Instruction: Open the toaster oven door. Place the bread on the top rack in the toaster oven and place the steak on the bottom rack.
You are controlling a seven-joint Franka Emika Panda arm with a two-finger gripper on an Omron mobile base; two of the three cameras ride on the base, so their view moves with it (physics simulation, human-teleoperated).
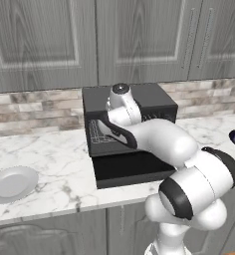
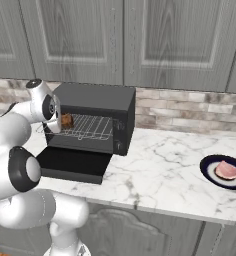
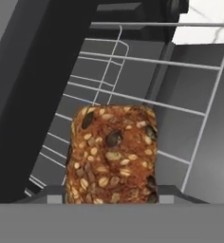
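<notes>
We reached our arm (image 1: 159, 139) forward with the elbow bent and the wrist level. Our gripper (image 3: 112, 192) stood with its jaws apart, clamped on the bread (image 3: 113, 154).

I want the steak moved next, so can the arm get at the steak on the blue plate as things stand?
Probably not right away. The gripper is at the oven mouth with the bread between its jaws, over a rack. The steak lies uncovered on its plate, far right along the counter.

White robot arm (image 1: 164, 142) with dark joints
Glossy, rounded white segments are separated by black bands; a dark round cap with a grey centre tops the uppermost joint.
</notes>
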